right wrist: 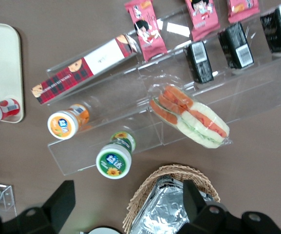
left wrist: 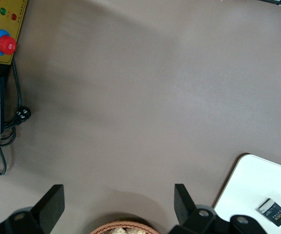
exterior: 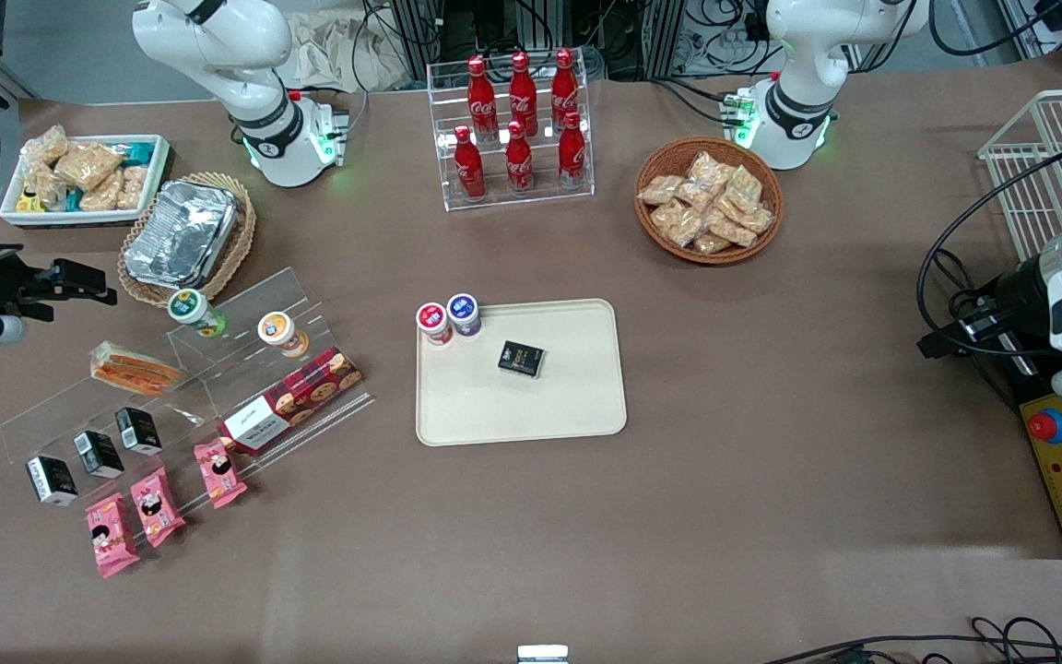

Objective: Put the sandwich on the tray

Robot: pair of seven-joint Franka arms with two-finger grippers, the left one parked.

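The sandwich (exterior: 133, 369), a plastic-wrapped wedge of white bread with orange-red and green filling, lies on the top step of a clear acrylic shelf (exterior: 245, 369). It also shows in the right wrist view (right wrist: 189, 117). The beige tray (exterior: 531, 406) lies mid-table and holds two small jars (exterior: 448, 318) and a black box (exterior: 521, 359). Its corner shows in the right wrist view (right wrist: 1, 63). My gripper (exterior: 79, 286) is open and empty. It hovers at the working arm's end of the table, beside the foil container's basket and farther from the front camera than the sandwich. Its fingers (right wrist: 65, 195) stand wide apart.
A foil container (exterior: 181, 231) sits in a wicker basket beside the shelf. The shelf also carries two jars (exterior: 194, 309), a cookie box (exterior: 291, 401), black boxes and pink snack packets (exterior: 158, 503). A white snack bin (exterior: 84, 175), a cola rack (exterior: 517, 124) and a cracker basket (exterior: 708, 198) stand farther off.
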